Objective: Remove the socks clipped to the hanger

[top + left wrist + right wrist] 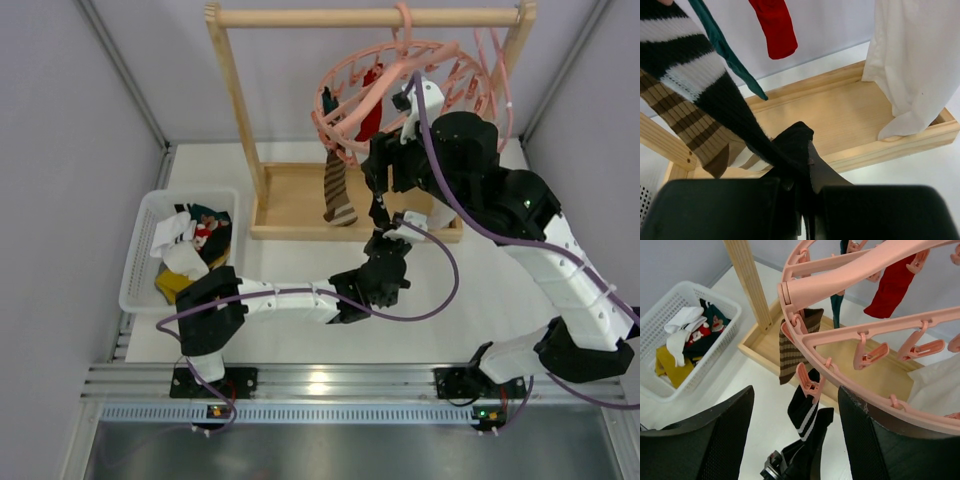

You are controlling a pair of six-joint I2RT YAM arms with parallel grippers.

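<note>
Pink plastic, the round clip hanger [840,275] hangs tilted by its hook from the top bar of a wooden rack [300,17]. From its clips dangle a red sock [892,287], a dark teal sock [836,310], a brown striped sock [790,355] and a black sock with white stripes [801,407]. The left gripper [800,170] is clamped on the lower end of the black sock, which slants up out of its jaws. The right gripper [795,395] is up at the ring with its fingers spread wide; the rim and the clip holding the black sock lie between them. A large white garment [910,65] hangs to one side above the rack's wooden tray base [840,115]. The rack stands on a white table [480,300]. Beside it on the left, a white perforated basket [140,250] holds white, yellow and dark socks. Pale grey walls [60,150] close in the table on three sides, and an aluminium rail [330,385] runs along the near edge under the arm bases.
</note>
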